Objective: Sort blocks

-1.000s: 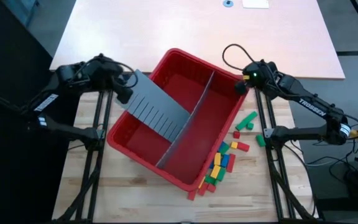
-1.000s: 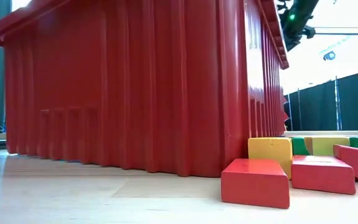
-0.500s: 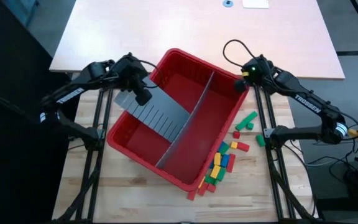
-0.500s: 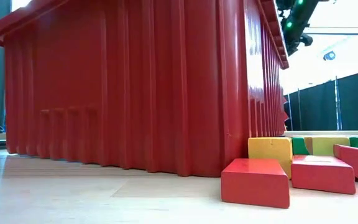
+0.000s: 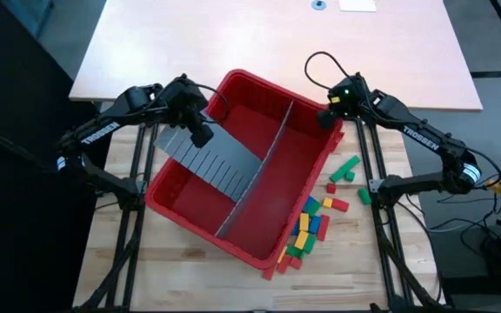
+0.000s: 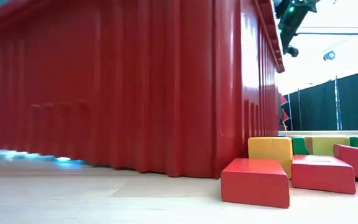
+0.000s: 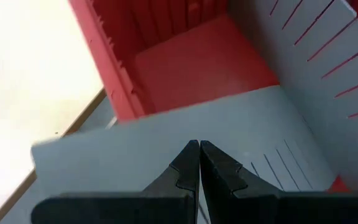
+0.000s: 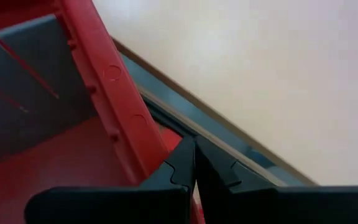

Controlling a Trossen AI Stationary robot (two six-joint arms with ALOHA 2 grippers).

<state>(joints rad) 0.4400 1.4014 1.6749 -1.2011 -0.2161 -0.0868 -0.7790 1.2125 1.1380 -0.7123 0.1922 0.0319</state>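
My right gripper [image 5: 327, 119] was pinched on the red bin's [image 5: 181, 213] far corner rim, the left gripper [image 5: 201, 136] pressed together over a grey panel [image 5: 220, 156] — the blocks [image 5: 310, 228], light, stiff, graspable across short sides, lay just right of the bin.

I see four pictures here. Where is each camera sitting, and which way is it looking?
High view: above the table, looking straight down on the red bin, the blocks and both arms.
Low view: at table-top height, looking level at the bin's outer wall; an arm shows top right.
Left wrist view: on the left arm, over the left gripper at the loose grey panel.
Right wrist view: on the right arm, over the right gripper at the bin's rim.
All four show the bin.
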